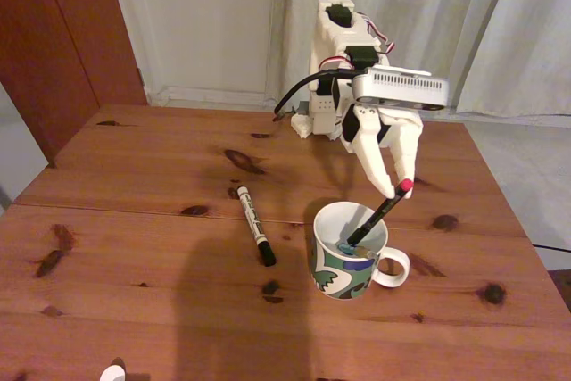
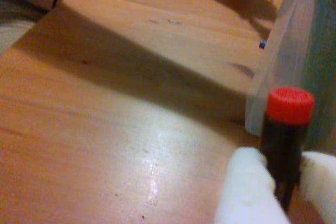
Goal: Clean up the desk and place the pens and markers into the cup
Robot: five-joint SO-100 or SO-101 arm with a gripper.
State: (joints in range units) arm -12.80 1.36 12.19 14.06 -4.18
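My hand (image 1: 399,190) clamped on black pen (image 1: 375,214), tip down in cup (image 1: 343,260); marker (image 1: 255,226) on surface (image 1: 134,220).

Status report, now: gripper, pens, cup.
Gripper shut on black pen near its red end, lower tip inside the cup. Teal pen already in cup. White marker lies on desk, left of cup. Nothing blocking.
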